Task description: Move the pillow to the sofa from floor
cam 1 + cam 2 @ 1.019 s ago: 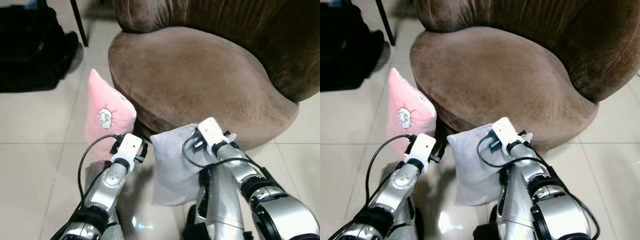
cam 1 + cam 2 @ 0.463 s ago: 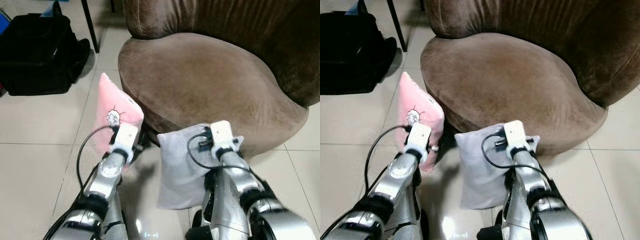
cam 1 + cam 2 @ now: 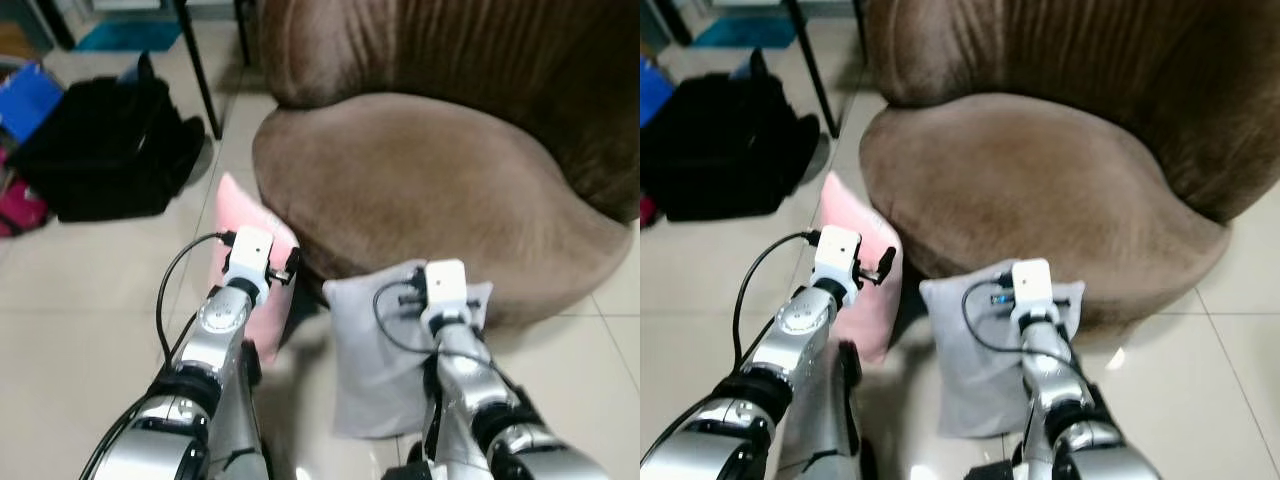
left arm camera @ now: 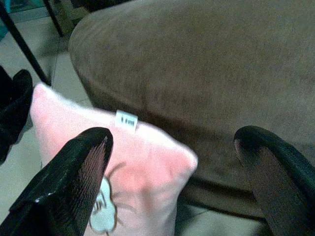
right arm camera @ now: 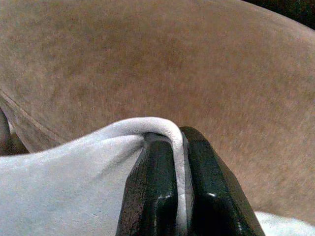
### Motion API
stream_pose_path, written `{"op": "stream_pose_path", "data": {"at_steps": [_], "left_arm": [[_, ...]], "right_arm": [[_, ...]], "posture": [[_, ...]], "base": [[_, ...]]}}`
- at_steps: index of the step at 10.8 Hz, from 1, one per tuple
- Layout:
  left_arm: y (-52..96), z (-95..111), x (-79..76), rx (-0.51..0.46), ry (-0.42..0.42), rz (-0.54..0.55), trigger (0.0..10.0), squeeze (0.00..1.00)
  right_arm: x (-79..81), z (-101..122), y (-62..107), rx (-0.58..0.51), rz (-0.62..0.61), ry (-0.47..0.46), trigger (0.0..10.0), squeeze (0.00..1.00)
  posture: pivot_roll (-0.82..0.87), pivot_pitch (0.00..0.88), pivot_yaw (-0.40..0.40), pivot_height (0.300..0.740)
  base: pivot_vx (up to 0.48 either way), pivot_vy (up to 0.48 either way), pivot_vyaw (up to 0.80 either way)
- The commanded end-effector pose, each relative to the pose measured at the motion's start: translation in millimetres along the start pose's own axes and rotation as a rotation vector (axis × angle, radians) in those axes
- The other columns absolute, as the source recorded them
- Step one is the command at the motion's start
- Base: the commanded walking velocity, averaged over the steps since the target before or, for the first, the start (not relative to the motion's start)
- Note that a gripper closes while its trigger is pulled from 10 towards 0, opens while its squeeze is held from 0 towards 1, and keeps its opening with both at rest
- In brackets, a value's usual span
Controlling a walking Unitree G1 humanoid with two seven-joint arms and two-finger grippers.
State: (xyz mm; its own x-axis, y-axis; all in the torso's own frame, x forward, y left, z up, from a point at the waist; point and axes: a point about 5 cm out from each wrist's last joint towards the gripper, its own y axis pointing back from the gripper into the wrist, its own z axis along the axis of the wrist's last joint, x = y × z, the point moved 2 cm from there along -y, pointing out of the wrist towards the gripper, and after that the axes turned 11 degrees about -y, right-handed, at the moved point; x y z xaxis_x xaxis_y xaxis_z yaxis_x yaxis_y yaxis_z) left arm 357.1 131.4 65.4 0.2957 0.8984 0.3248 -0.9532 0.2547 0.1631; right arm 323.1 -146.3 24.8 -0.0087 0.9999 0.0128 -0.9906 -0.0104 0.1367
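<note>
A pink pillow [image 3: 234, 204] with a cartoon print stands on the tiled floor, leaning against the brown sofa [image 3: 430, 190]. My left gripper [image 4: 172, 140] is open just over the pillow's top corner [image 4: 142, 167], one finger on each side and not touching it. A grey pillow [image 3: 380, 370] stands upright against the sofa's front. My right gripper [image 5: 179, 142] is shut on a fold of its top edge [image 5: 98, 157], right by the seat cushion [image 5: 147, 59].
A black bag [image 3: 110, 145] lies on the floor to the left, with blue [image 3: 30, 100] and red [image 3: 20, 205] items beside it. A thin black furniture leg [image 3: 198, 70] stands by the sofa's left side. Bare tiles [image 3: 80, 300] lie to my left.
The view has tilted up and shows more of the room. My left gripper has risen from beside the pink pillow to over its top corner. The right gripper stays shut on the grey pillow.
</note>
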Motion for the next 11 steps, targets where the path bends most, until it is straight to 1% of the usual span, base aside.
{"op": "stream_pose_path", "data": {"at_steps": [1, 2, 3, 4, 5, 6, 7, 8, 9, 10, 11], "left_arm": [[-3.2, 5, 4.3, -0.016, -0.005, -0.001, 10.0, 0.00], [-4.0, 6, 2.9, -0.019, 0.000, -0.003, 10.0, 0.00], [-4.5, 8, 0.6, -0.029, 0.013, -0.003, 10.0, 0.00], [-1.5, 0, 2.9, -0.001, 0.108, 0.031, 10.0, 0.00], [2.2, -5, 6.7, 0.006, 0.134, 0.052, 10.0, 0.00], [13.7, -27, 11.3, 0.085, 0.145, 0.059, 10.0, 0.00], [14.5, -27, 7.8, 0.088, 0.101, 0.020, 10.0, 0.00], [12.6, -21, 0.0, 0.063, 0.034, -0.040, 10.0, 0.00], [11.3, -16, -4.2, 0.044, -0.001, -0.065, 10.0, 0.00], [12.1, -14, -10.6, 0.030, -0.011, -0.106, 10.0, 0.00], [13.6, -12, -13.8, 0.013, -0.014, -0.115, 10.0, 0.00]], "right_arm": [[8.4, 37, -13.3, -0.158, 0.019, -0.012, 0.0, 0.00], [12.3, 36, -13.1, -0.147, 0.034, -0.004, 0.0, 0.00], [12.9, 35, -13.4, -0.142, 0.029, 0.014, 0.0, 0.00], [5.4, 32, -10.0, -0.137, 0.003, -0.019, 0.0, 0.00], [0.8, 26, -5.2, -0.123, 0.011, -0.023, 0.0, 0.00], [-6.9, 9, 9.1, -0.066, 0.066, 0.020, 0.0, 0.00], [-6.6, 6, 12.8, -0.062, 0.080, 0.029, 0.0, 0.00], [-1.3, 4, 15.8, -0.062, 0.093, 0.029, 0.0, 0.00], [7.8, 3, 17.9, -0.058, 0.126, 0.030, 0.0, 0.00], [12.1, 2, 19.7, -0.036, 0.140, 0.032, 10.0, 0.00], [9.0, -4, 19.0, 0.010, 0.109, 0.043, 10.0, 0.00]], "posture": [[0.02, 0.029, 0.053, 0.452], [0.02, 0.029, 0.053, 0.452], [0.02, 0.026, 0.040, 0.452], [0.03, 0.020, 0.033, 0.452], [0.03, 0.025, 0.029, 0.452], [0.03, 0.034, 0.026, 0.452], [0.03, 0.034, 0.028, 0.452], [0.03, 0.035, 0.030, 0.452], [0.02, 0.035, 0.031, 0.452], [0.02, 0.034, 0.035, 0.452], [0.02, 0.036, 0.036, 0.452]], "base": [[0.446, 0.000, 0.00], [0.446, 0.000, 0.00], [0.450, 0.000, 0.00], [0.454, 0.000, 0.00], [0.454, 0.000, 0.00], [0.461, 0.000, 0.00], [0.480, 0.000, 0.00], [0.480, 0.000, 0.00], [0.480, 0.000, 0.00], [0.469, 0.000, 0.00], [0.000, 0.000, 0.00]]}}
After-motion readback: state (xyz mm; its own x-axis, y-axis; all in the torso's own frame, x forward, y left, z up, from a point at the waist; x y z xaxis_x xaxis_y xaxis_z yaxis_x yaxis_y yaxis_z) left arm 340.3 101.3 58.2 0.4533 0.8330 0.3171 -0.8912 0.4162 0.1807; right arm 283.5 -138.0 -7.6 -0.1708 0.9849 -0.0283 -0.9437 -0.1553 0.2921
